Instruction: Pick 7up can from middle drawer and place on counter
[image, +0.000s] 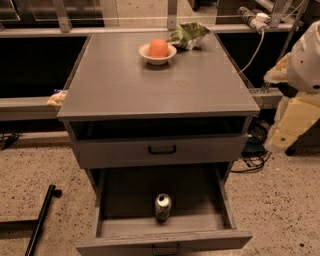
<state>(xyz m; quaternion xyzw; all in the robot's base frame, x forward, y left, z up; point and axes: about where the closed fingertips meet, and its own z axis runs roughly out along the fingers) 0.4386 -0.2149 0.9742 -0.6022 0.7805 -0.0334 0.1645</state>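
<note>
Camera view shows the gripper (292, 125) at the right edge, outside the cabinet, well above the shut upper drawer front (120, 150); whether it is wide or narrow I cannot tell. Down and left of the gripper, the 7up can (162, 206) stands upright in the open middle drawer (125, 197), near its front wall. Left of the gripper lies the counter (150, 85). Up-left on it, 1 bowl (145, 50) holds an orange (158, 47), with a crumpled green bag (189, 34) just beside.
</note>
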